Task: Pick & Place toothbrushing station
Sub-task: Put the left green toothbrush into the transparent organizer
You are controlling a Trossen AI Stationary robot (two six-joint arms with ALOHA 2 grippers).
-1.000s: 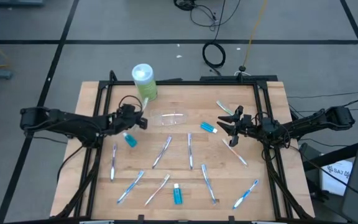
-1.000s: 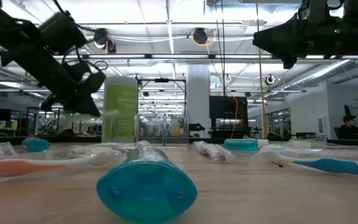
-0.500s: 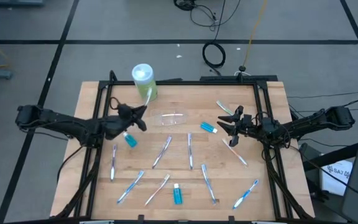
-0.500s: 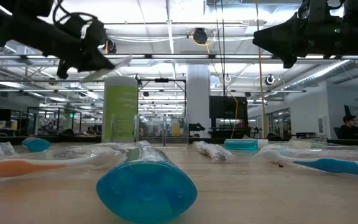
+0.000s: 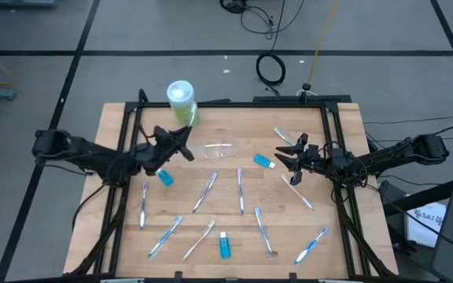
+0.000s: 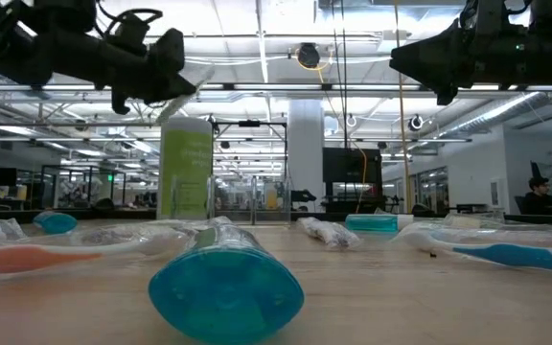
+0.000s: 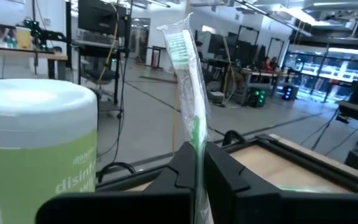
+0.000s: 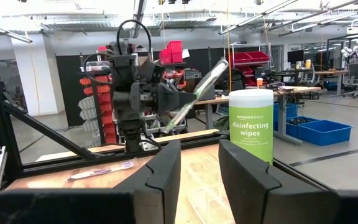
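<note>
Green-bristled and wrapped in clear plastic, a toothbrush (image 7: 190,106) is pinched between the pressed-together fingers of the left gripper (image 5: 171,145), with its head pointing up and away. Compared with a second ago, this gripper has risen from near the table and turned toward the wipes canister (image 5: 182,103) at the back of the wooden table (image 5: 344,236). To my judgement the brush is now picked and on its way to be placed.

The right gripper (image 5: 292,159) waits over the right side, fingers (image 8: 160,171) spread with nothing between them.

The left wrist view shows the grip itself. From above the brush is only a pale streak, perhaps, but there the other toothbrushes (image 5: 240,190) and blue tubes (image 5: 225,246) lying on the wood are seen.
</note>
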